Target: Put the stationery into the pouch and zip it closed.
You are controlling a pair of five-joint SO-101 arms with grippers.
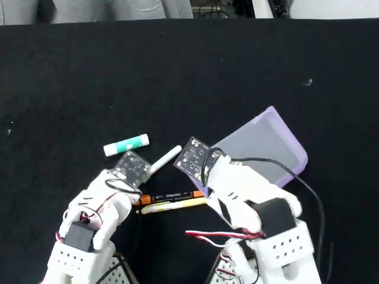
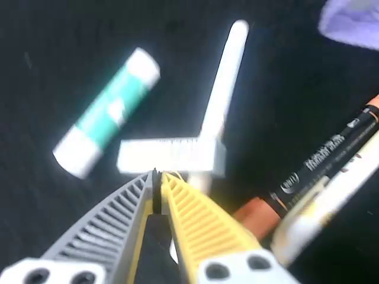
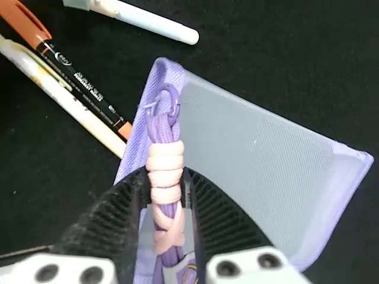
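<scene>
1. Purple pouch (image 3: 254,160) lies just ahead of the right gripper (image 3: 163,175), which pinches its braided cord (image 3: 161,127).
2. The left gripper (image 2: 156,176) has its tips pressed together; white pen (image 2: 222,94) and glue stick (image 2: 109,112) lie just beyond them.

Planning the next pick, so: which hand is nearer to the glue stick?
Left. The left hand is close beside the glue stick, at the white pen. The right hand is farther off, at the pouch, shut on its pull cord.
</scene>
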